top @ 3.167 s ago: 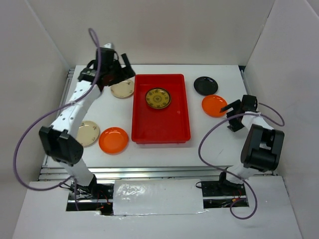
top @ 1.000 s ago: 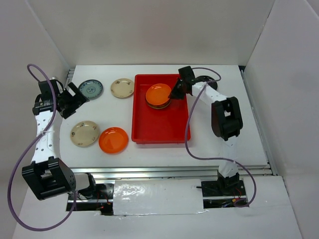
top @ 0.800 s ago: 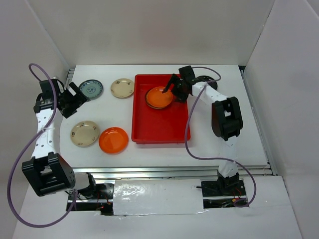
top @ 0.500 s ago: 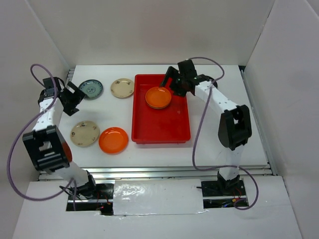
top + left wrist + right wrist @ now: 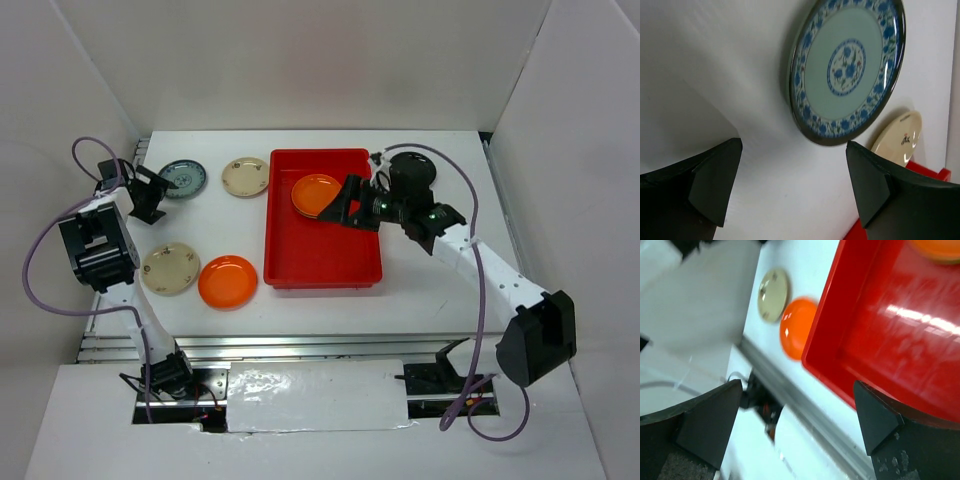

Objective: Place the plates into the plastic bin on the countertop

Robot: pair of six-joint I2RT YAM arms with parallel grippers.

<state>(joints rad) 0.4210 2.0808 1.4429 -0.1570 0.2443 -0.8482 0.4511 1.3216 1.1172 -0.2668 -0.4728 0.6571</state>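
At far edge, found one round orange plate [image 5: 317, 194] in red rectangular plastic bin [image 5: 320, 250], five outside. Saw left gripper [image 5: 792, 150], right gripper [image 5: 797, 389] spread.

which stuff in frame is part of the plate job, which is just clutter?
Job:
bin
binned orange plate
Still on the table: teal plate, far cream plate, near cream plate, loose orange plate, black plate

Just there:
purple cable
front rail
plastic sheet
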